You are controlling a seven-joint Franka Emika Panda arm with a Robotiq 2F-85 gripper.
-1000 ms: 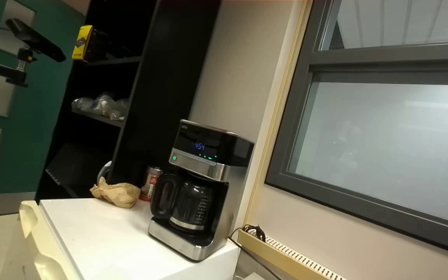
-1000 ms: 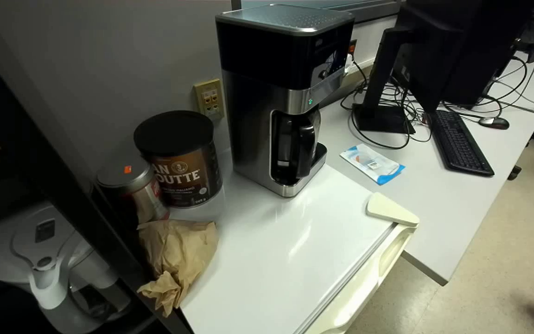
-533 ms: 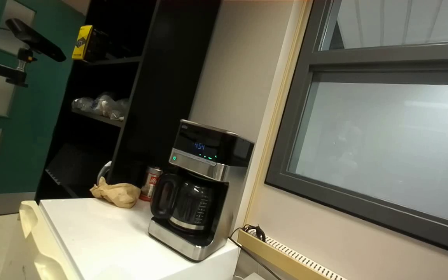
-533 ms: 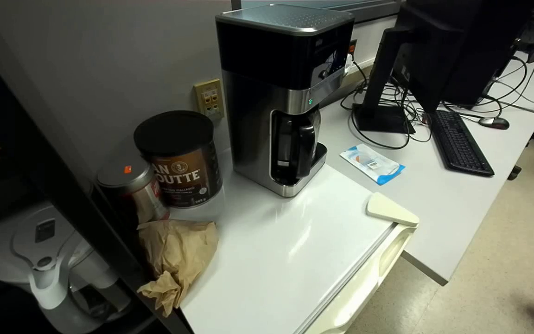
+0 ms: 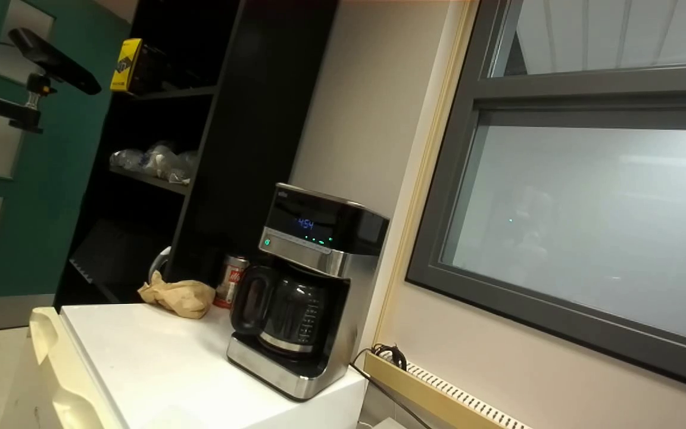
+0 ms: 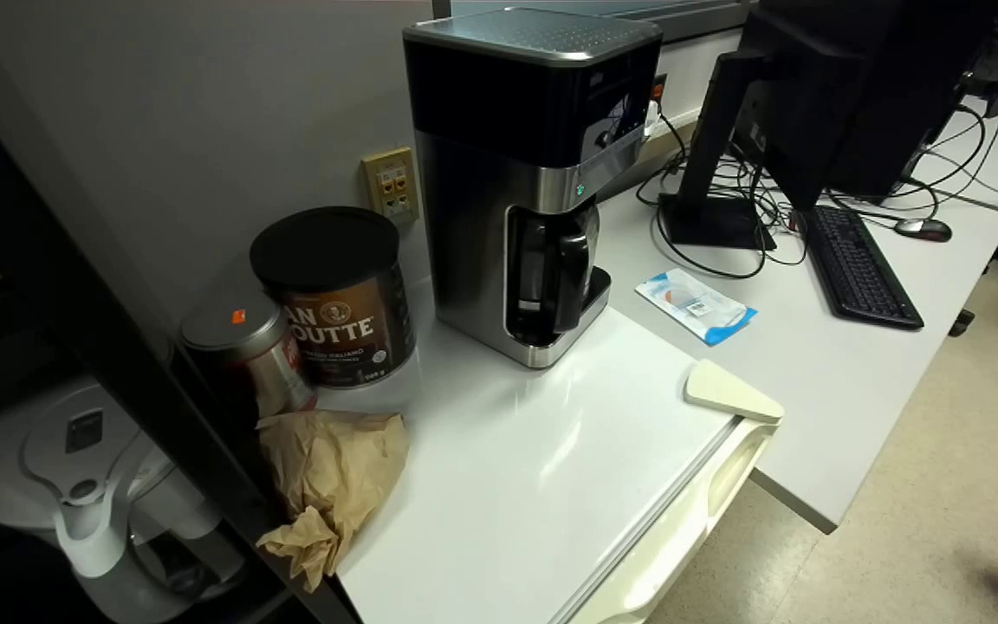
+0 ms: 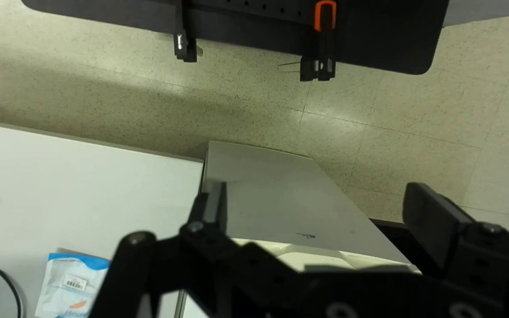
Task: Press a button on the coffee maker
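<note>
"Tool state, quick?"

"Released. In the wrist view my gripper (image 7: 314, 205) has its fingers (image 7: 431, 218) spread wide apart."

"Just past it?"

"White cabinet (image 6: 482, 485); its cream drawer front (image 7: 320, 255) shows between my fingers. Desk (image 7: 82, 190) right beside, blue-and-white packet (image 7: 71, 285) flat on that."

"Task thing?"

"Coffee maker (image 6: 499, 182), upright on the cabinet top in both exterior views, glass carafe (image 5: 293, 313) seated in it. Blue clock (image 5: 305, 224) lit, reads 4:54; green lights (image 5: 267, 242) on too. How far from my gripper, can't tell."

"Next to it?"

"In an exterior view, a black-lidded coffee tub (image 6: 339, 334) near its side, then a silver-topped can (image 6: 248, 351), then a crumpled paper bag (image 6: 339, 472) by the cabinet edge. Opposite side, on the desk: keyboard (image 6: 863, 269) and mouse (image 6: 923, 229)."

"Farther back?"

"In an exterior view, dark shelves (image 5: 259, 131) behind the can, yellow box (image 5: 125, 64) up high, clear plastic bags (image 5: 161, 164) lower down. Window (image 5: 587, 226) on the wall (image 5: 358, 101) past the coffee maker."
</note>
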